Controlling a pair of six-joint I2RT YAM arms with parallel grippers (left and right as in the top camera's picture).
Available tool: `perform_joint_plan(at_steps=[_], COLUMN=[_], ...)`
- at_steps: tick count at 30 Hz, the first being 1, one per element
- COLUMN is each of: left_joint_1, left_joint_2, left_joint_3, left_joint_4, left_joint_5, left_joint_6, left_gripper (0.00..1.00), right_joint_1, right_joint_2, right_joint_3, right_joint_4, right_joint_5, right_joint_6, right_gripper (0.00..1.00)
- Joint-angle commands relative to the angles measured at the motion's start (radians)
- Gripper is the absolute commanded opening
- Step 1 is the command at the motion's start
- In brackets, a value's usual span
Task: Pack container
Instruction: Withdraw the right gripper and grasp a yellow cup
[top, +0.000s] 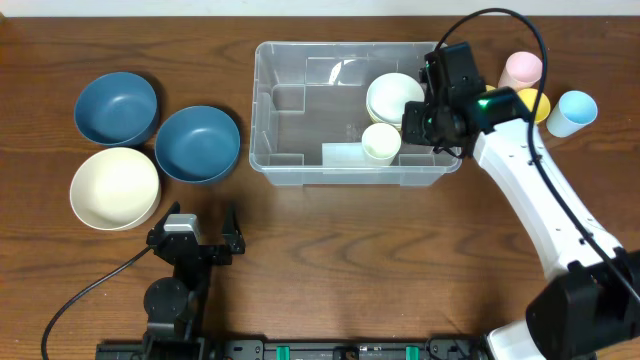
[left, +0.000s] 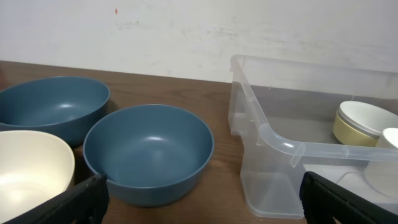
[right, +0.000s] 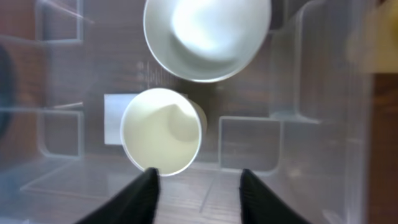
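The clear plastic container (top: 280, 110) stands at the table's back middle. Inside it sit a stack of white and yellow bowls and a small cream cup (top: 381, 142), upright. The same stack (right: 205, 34) and cup (right: 163, 130) show in the right wrist view. My right gripper (right: 196, 186) is open and empty, hovering over the container's right part just beside the cup. My left gripper (left: 199, 199) is open and empty, raised over the table, facing a blue bowl (left: 148, 152) and the container's left end (left: 267, 134).
Two blue bowls (top: 116, 106) (top: 197, 143) and a cream bowl (top: 114, 187) lie left of the container. Pink (top: 521, 69), yellow (top: 532, 103) and light blue (top: 575, 112) cups stand right of it, by my right arm.
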Motion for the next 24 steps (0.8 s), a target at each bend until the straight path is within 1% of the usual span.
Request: perform_joint_plan(at_steps=[1,2,5,7,10,14,24], left_joint_1=[0.004,0.004,0.004,0.004,0.004,0.004,0.004], left_joint_2=[-0.005,-0.005,-0.005,-0.005,-0.005,-0.005,-0.005], left_joint_3=[-0.019,-0.019,-0.019,-0.019,-0.019,-0.019,-0.019], left_joint_4=[-0.035,-0.035,-0.035,-0.035,-0.035,-0.035,-0.035], left_joint_5=[-0.005,-0.005,-0.005,-0.005,-0.005,-0.005,-0.005], left_joint_6=[0.006,0.006,0.006,0.006,0.006,0.006,0.006], left_gripper=[0.98,0.98,0.98,0.98,0.98,0.98,0.98], right_joint_1=[-0.033,-0.049,-0.138,-0.198,-0.315,-0.431,-0.545], right_joint_2=[-0.061,-0.067,-0.074,-0.071,-0.046,0.023,0.226], right_joint_3=[0.078,0.092,0.125,0.125,0.125,0.125,0.125], right_joint_4=[-0.029,-0.038,-0.051,-0.048,-0.042,-0.023,0.04], right_joint_5=[0.093,0.116,0.17,0.171,0.159,0.097,0.08], right_joint_6=[-0.011,-0.01,0.002,0.018,0.042,0.042,0.057], right_gripper=[0.57,0.62,0.68,0.7,0.7,0.68,0.66])
